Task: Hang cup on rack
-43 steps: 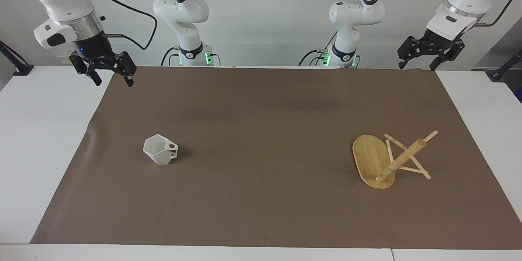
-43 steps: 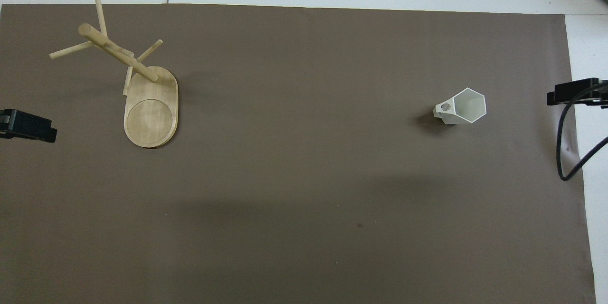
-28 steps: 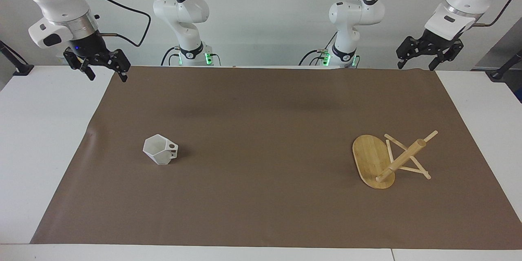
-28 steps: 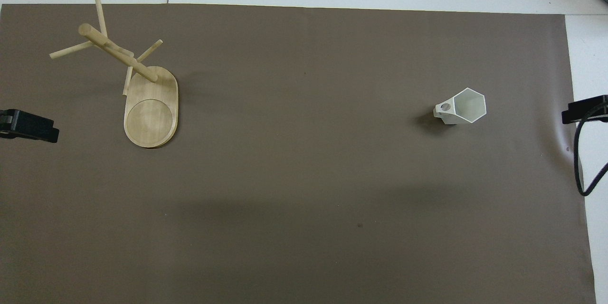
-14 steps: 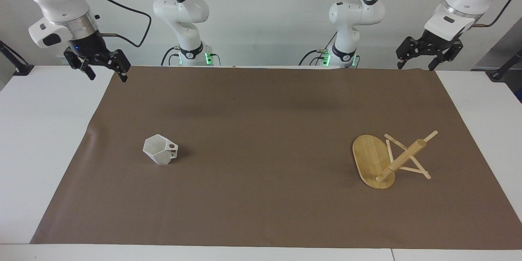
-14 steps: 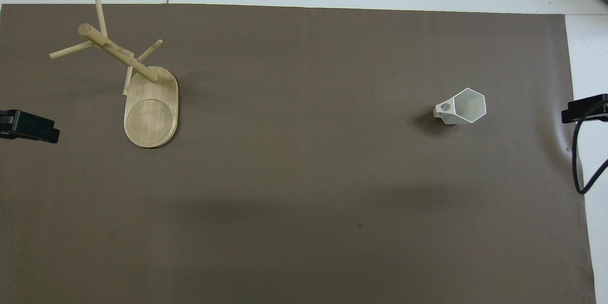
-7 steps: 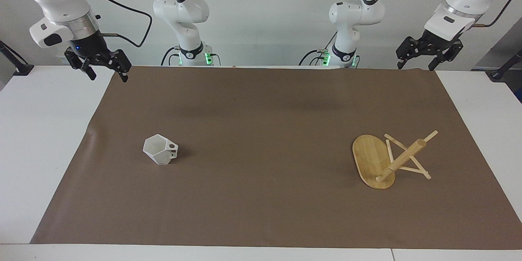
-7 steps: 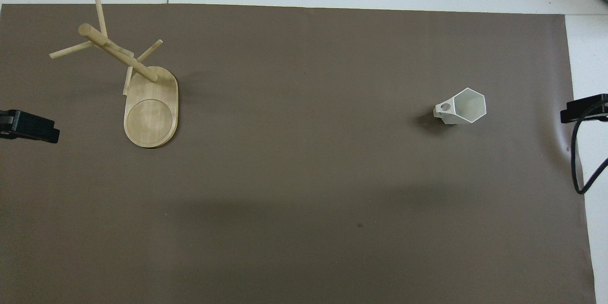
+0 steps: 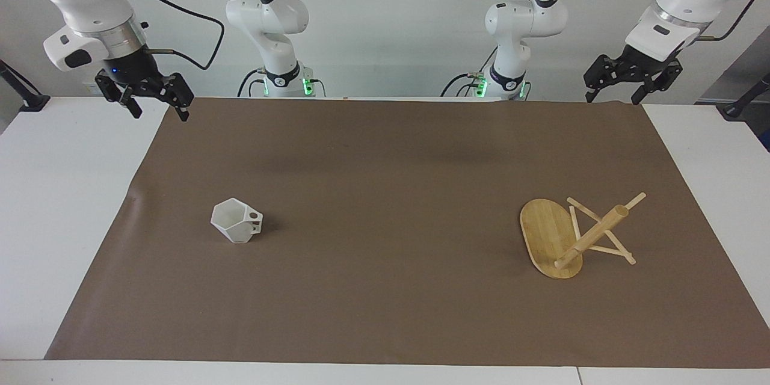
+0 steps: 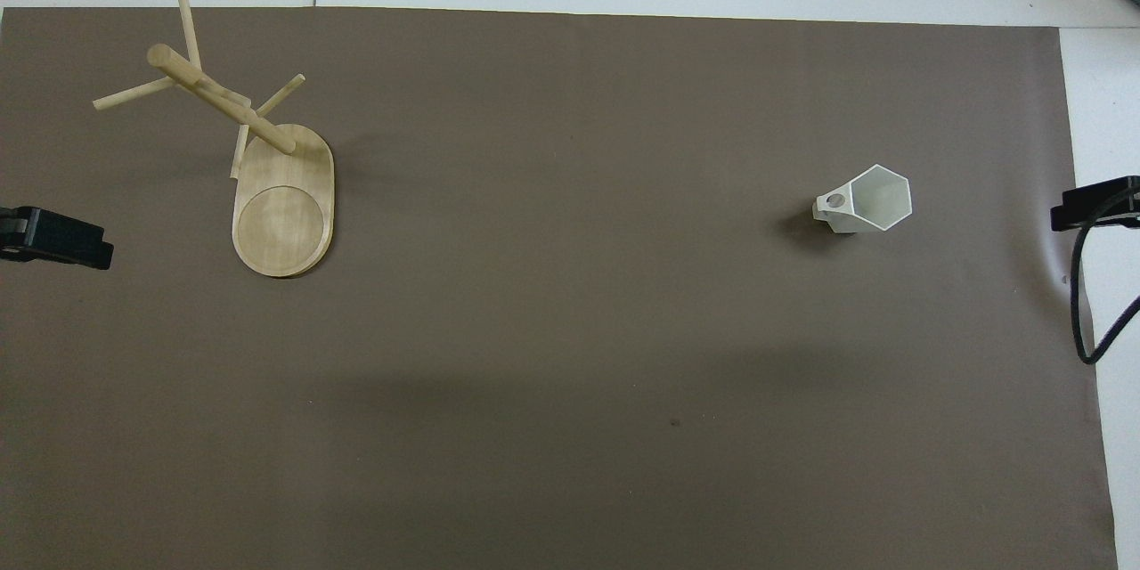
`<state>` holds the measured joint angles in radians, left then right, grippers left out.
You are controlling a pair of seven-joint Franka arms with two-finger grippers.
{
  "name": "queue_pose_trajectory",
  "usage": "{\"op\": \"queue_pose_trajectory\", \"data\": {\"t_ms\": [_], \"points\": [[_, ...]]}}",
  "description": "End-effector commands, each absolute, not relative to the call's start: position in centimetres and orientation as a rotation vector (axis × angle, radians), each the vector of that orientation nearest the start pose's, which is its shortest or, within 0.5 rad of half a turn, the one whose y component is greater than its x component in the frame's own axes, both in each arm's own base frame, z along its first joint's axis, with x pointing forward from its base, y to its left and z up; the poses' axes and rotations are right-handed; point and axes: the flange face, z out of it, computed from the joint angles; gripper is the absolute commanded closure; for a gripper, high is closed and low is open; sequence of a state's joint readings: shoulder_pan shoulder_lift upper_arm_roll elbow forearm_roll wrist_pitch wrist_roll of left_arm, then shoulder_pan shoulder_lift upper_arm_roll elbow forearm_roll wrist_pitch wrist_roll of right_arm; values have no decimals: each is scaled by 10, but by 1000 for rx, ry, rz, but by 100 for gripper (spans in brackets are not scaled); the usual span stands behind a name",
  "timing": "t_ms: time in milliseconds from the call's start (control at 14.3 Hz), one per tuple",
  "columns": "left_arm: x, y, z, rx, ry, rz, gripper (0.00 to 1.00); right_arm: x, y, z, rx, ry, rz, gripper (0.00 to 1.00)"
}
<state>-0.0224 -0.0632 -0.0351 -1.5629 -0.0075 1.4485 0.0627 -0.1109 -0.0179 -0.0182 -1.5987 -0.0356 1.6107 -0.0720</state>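
Right gripper (image 9: 159,110) raised by middle of brown mat's side edge, fingers apart, empty. Left gripper (image 9: 618,94) same, open, empty, by middle of its own side edge. Small white faceted cup (image 9: 236,221) upright on mat, right arm's end. Light bamboo mug rack (image 9: 574,236) standing at left arm's end, well apart.

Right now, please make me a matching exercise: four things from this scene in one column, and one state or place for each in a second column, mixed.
Things:
1. cup
2. rack
3. left claw
4. brown mat

States or places:
A. covers most of the table
B. open, up in the air, holding nothing
C. upright on the mat, toward the right arm's end
D. bamboo, standing on the mat toward the left arm's end

Pairs: 1-C, 2-D, 3-B, 4-A
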Motion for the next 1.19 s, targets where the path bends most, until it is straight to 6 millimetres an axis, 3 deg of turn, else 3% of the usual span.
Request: {"op": "queue_pose_trajectory", "data": {"t_ms": [0,1121], "points": [[516,-34,651,-3122,188,67,0,540,-74,627,-3180,101,-26,0],[516,-34,651,-3122,190,67,0,540,-65,626,-3178,72,-14,0]]}}
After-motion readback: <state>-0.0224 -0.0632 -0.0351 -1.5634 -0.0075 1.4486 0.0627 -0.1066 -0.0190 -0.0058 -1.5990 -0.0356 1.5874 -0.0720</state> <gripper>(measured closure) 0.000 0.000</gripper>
